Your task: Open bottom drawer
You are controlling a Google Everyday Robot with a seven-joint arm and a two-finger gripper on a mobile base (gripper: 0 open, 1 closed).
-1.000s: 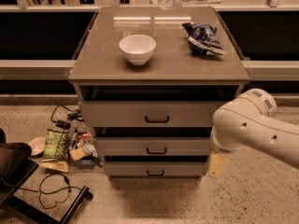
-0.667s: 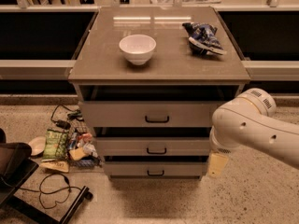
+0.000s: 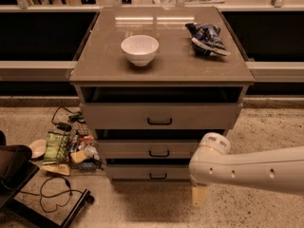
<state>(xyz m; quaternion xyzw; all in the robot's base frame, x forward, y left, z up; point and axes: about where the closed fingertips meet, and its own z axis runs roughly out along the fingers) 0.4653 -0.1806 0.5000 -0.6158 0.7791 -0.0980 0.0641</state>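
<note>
- The bench [image 3: 166,68] is a grey-beige cabinet with a smooth, faintly glossy flat top; three flat rectangular drawer fronts step down beneath it
- The bottom drawer [image 3: 133,172] is the lowest and narrowest front, just above the floor [image 3: 270,127]; it carries a small black bar handle [image 3: 158,176]; a dark gap runs above its front
- The gripper [image 3: 199,196] hangs as a pale beige tapered tip just right of the bottom drawer's front, near the floor, apart from the handle; whether the jaws are spread or pressed together I cannot tell
- The arm [image 3: 251,170] is a smooth, rounded white shell reaching in from the right
- A round white bowl [image 3: 139,49] and a crumpled blue bag [image 3: 207,38] sit apart on the bench; the floor is speckled stone, with packets [image 3: 57,147] and a looping black cable [image 3: 52,194] lying left
</note>
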